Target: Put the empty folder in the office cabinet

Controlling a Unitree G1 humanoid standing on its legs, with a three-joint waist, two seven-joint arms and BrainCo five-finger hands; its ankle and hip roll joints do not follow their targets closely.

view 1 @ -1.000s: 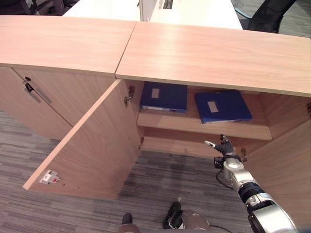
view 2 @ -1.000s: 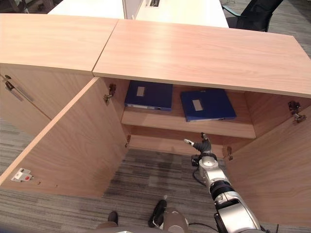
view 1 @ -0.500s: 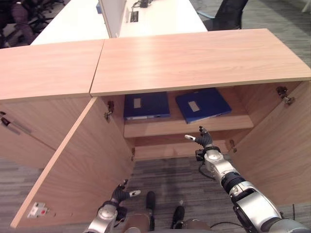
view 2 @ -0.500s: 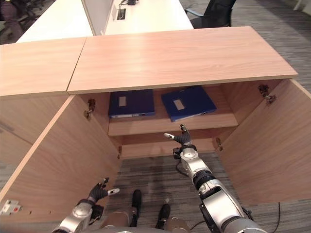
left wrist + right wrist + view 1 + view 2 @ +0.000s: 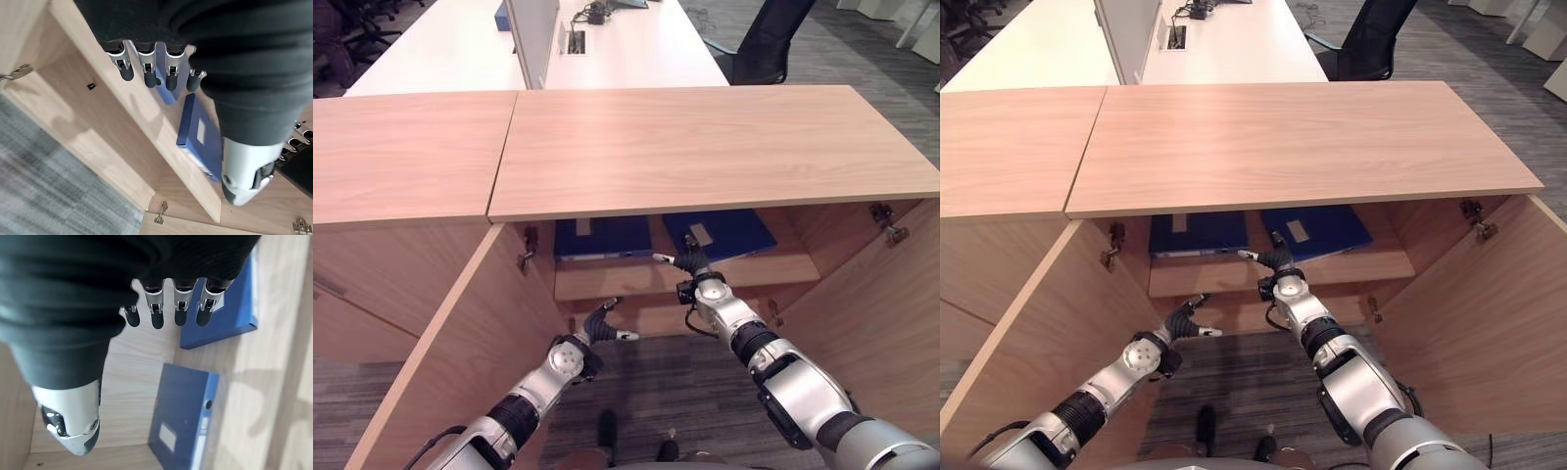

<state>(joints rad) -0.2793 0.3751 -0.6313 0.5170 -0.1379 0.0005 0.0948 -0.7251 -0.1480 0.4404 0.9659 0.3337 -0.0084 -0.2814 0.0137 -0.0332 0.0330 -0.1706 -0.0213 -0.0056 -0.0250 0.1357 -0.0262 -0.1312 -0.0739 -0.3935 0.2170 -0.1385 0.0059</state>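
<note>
Two blue folders lie flat on the shelf [image 5: 607,281] of the open office cabinet: the left folder [image 5: 602,238] and the right folder [image 5: 732,233]. My right hand [image 5: 690,262] is at the shelf's front edge between them, open and holding nothing. In the right wrist view its fingers [image 5: 166,308] stretch straight over the shelf, with one folder [image 5: 230,308] beyond them and the other folder [image 5: 183,418] beside the thumb. My left hand [image 5: 602,321] hangs open and empty below the shelf. Its fingers [image 5: 146,68] point at the shelf, where a folder [image 5: 195,142] lies.
Both cabinet doors stand open: the left door [image 5: 440,352] and the right door [image 5: 876,323]. The wooden cabinet top [image 5: 705,147] overhangs the shelf and hides the folders' far ends. Behind stand a white desk [image 5: 607,49] and a black chair [image 5: 769,39].
The camera has shifted. My left hand has risen from low by the floor to just below the shelf. My right hand has moved forward to the shelf's front edge.
</note>
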